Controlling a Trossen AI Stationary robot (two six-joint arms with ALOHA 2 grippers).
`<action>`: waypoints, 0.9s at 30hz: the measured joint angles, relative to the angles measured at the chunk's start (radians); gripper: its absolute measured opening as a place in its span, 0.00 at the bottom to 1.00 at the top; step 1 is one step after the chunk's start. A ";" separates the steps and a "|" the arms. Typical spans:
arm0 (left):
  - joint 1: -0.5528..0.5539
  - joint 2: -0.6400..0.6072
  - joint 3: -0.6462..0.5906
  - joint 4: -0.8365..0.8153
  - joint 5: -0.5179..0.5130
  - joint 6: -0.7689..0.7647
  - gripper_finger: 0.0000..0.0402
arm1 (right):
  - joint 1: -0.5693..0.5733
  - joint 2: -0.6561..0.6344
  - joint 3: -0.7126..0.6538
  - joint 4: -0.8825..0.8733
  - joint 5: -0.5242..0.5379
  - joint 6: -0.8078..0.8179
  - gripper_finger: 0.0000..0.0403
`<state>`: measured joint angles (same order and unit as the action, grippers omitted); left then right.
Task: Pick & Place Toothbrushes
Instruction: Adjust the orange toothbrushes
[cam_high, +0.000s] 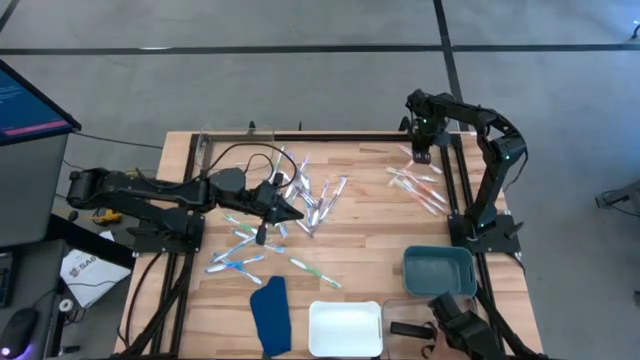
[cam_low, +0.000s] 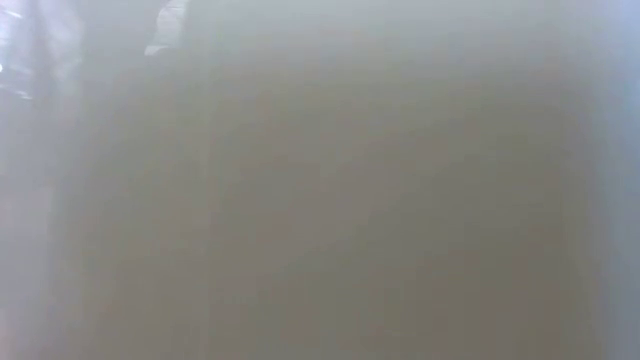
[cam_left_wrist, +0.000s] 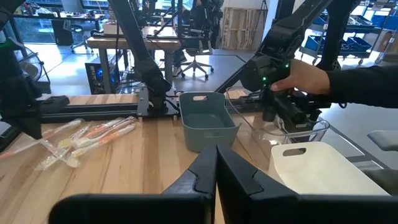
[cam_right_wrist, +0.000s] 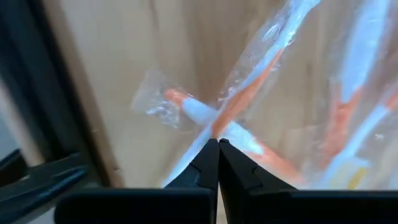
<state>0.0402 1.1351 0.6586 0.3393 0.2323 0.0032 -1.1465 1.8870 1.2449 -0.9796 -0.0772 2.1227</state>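
We read no brand or label anywhere; the toothbrushes (cam_high: 300, 200) lie scattered mid-table, with a pink-orange cluster (cam_high: 418, 185) near the far right edge; the left gripper (cam_high: 292, 213) hangs clenched and empty above the middle pile; the right gripper (cam_right_wrist: 217, 144) is clenched, tips just over wrapped orange brushes (cam_right_wrist: 249, 106); whether it grips 1 we cannot tell.

No text, label or number is reading clearly in any view; a white paper bag (cam_high: 88, 272) lying on the floor left of the worktop (cam_high: 360, 225) is carrying dark print, seemingly "BAG", though too small to be sure; the monitor (cam_high: 28, 105) at the far left is showing pink and blue lines that are staying illegible.
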 joint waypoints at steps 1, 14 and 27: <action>0.000 0.000 0.000 0.000 0.000 0.000 0.00 | 0.000 0.000 0.000 -0.012 0.000 0.000 0.00; 0.000 0.000 0.000 0.001 0.000 0.000 0.00 | -0.002 0.000 0.001 -0.046 0.004 0.002 0.00; 0.000 0.000 0.000 0.000 0.000 0.019 0.00 | -0.002 0.000 0.011 0.057 0.046 0.026 0.00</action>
<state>0.0406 1.1351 0.6586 0.3389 0.2325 0.0219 -1.1486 1.8870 1.2556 -0.9226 -0.0309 2.1483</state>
